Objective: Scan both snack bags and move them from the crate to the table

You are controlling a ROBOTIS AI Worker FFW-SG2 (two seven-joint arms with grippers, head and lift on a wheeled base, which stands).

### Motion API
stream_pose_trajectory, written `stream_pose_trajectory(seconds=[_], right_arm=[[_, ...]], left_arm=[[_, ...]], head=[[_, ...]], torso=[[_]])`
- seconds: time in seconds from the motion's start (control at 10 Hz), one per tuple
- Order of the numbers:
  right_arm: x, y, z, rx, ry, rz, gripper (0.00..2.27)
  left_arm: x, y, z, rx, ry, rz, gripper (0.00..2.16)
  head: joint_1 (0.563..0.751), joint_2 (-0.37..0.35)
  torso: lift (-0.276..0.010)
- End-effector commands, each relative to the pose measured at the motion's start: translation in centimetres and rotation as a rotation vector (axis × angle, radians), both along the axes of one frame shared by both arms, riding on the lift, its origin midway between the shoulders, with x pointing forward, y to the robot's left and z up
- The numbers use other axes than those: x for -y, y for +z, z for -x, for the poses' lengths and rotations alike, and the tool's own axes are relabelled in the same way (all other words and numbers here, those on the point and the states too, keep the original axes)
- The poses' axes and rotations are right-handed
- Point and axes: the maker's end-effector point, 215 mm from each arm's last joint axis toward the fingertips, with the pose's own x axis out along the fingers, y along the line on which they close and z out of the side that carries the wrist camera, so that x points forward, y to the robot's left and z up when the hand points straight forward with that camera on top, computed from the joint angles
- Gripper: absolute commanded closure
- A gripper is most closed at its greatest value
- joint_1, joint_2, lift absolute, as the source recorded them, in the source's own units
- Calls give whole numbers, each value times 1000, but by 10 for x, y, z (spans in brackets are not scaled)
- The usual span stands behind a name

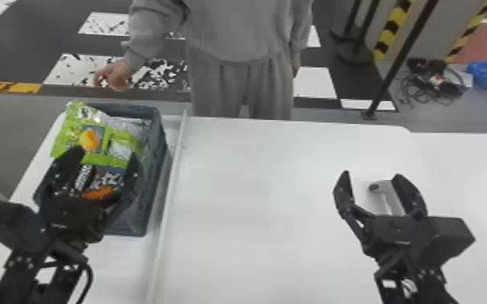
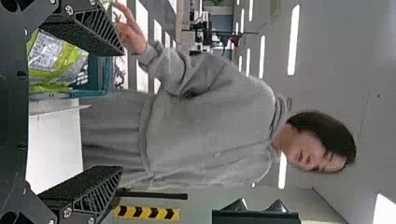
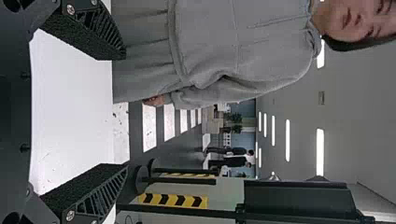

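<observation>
We are finding a broad open stretch on the desk (image 1: 271, 194), running from its far edge toward us, where a hand could be passing between the raised white strip (image 1: 171, 190) and the right end effector (image 1: 372, 175). Near the left edge, the crate's (image 1: 155, 169) walls are standing in the way, a narrow gap separating them from the strip. The green bag (image 1: 70, 131) is bulging over its far-left corner, the left end effector (image 1: 106, 153) is blocking access from above, and a pale object (image 1: 381, 187) is obstructing the desk's right part.

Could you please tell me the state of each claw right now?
Left claw: open, fingers apart, holding nothing.
Right claw: also open, fingers apart, holding nothing.
</observation>
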Motion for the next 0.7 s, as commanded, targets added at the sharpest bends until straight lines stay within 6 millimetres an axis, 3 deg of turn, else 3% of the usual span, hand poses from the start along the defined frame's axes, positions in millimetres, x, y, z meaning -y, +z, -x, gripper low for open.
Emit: stream_pose_trajectory(seconds=[0.0, 0.2, 0.4, 0.6], right_arm=[[0, -1, 0, -2, 0, 0, 110], [-2, -3, 0, -5, 3, -2, 110], [-7, -3, -1, -6, 11, -6, 110], [-9, -1, -2, -3, 14, -7, 110]], left_arm=[[-44, 1, 0, -9, 69, 56, 134], [-95, -20, -1, -100, 136, 171, 140], [-103, -44, -11, -224, 147, 283, 144], [-92, -57, -26, -344, 143, 385, 144]], head=[[695, -24], [695, 53], [695, 106], [695, 125]], torso=[[-35], [-35], [-35], [-35]])
